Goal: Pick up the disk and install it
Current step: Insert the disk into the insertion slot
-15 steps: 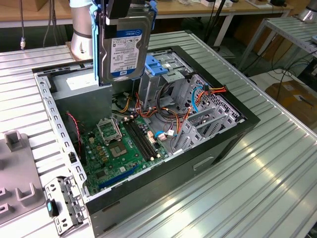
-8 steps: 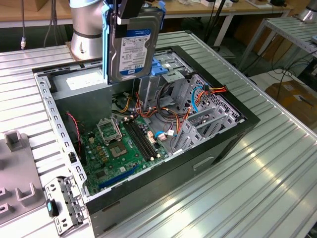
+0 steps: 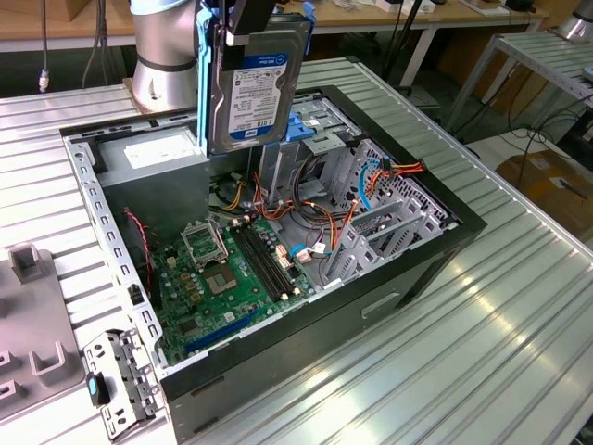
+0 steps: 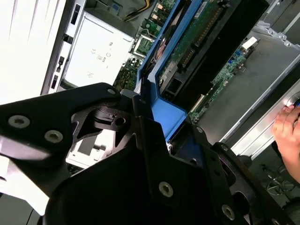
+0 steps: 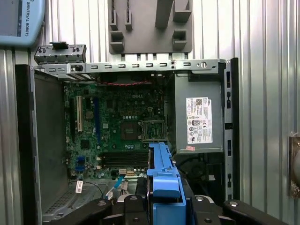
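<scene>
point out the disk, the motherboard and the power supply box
the disk [image 3: 261, 93], exterior view, on its white and blue label
the motherboard [image 3: 208, 292], exterior view, on the green board
the power supply box [image 5: 198, 120], first wrist view, on its white sticker

We see a robotics workshop: a ribbed silver aluminium table [image 3: 500, 334] bears an opened black computer case [image 3: 306, 366], with wooden benches [image 3: 352, 20] and dangling cables [image 3: 401, 39] behind.
</scene>
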Available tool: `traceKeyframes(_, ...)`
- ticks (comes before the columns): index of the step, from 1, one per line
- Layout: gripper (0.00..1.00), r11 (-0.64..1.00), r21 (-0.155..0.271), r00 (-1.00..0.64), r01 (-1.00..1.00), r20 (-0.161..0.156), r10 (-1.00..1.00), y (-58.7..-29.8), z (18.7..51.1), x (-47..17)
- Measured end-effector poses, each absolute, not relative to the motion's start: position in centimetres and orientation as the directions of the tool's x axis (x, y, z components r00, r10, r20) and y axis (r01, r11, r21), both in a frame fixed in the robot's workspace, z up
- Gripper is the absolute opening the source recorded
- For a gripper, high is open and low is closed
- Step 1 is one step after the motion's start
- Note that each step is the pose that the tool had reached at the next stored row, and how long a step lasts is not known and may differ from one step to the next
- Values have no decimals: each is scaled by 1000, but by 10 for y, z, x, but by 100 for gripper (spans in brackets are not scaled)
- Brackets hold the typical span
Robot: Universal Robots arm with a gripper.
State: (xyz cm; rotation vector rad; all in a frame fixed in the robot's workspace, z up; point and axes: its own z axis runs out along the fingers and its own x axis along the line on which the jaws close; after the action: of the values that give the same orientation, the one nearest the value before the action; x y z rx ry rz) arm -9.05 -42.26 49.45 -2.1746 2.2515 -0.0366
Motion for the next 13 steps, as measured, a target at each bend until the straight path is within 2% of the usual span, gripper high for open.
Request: traceKeyframes(13,37,35,-25,-35,-999,9,-999,-443,494,-90)
